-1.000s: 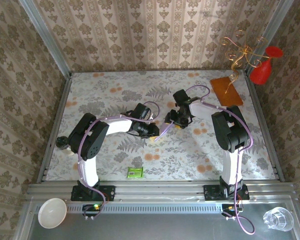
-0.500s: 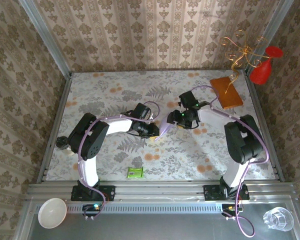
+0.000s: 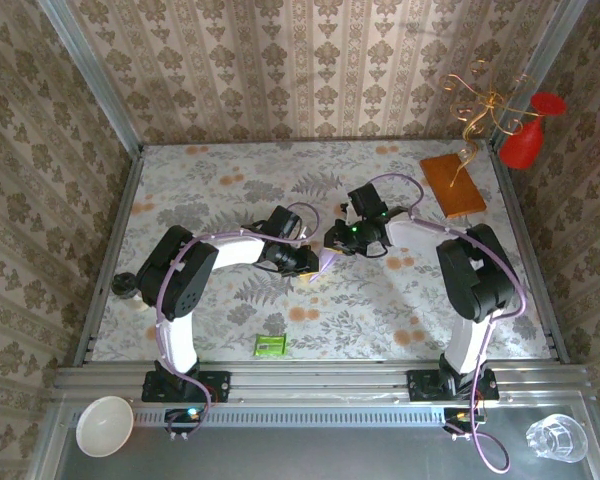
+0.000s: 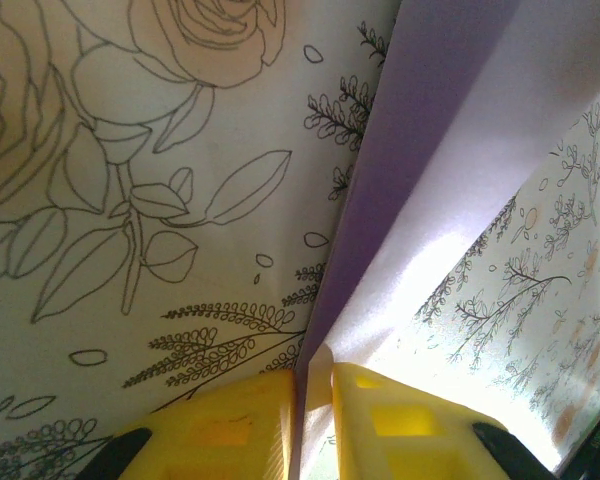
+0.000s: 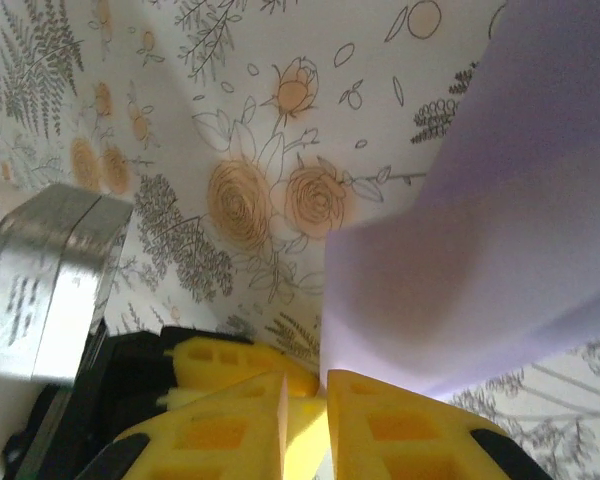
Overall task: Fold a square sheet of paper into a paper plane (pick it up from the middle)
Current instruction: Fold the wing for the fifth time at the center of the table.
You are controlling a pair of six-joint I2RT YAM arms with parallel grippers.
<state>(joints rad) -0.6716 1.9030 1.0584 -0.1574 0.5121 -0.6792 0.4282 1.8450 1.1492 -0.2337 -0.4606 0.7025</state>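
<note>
Near the middle of the flowered surface (image 3: 210,180), the sheet of paper (image 3: 328,260) stretches between the two arms. It is pale lavender, plain and unmarked, bent along one lengthwise fold and softly bowed. The left gripper (image 4: 315,375) is clenched on one edge, and the right gripper (image 5: 305,385) is part open beside another edge.

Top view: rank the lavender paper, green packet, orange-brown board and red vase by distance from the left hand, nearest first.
1. lavender paper: pinched in the left hand, mid-table.
2. green packet: near edge, toward the arm bases.
3. orange-brown board: far right of the table.
4. red vase: far right corner, beyond the board.
</note>
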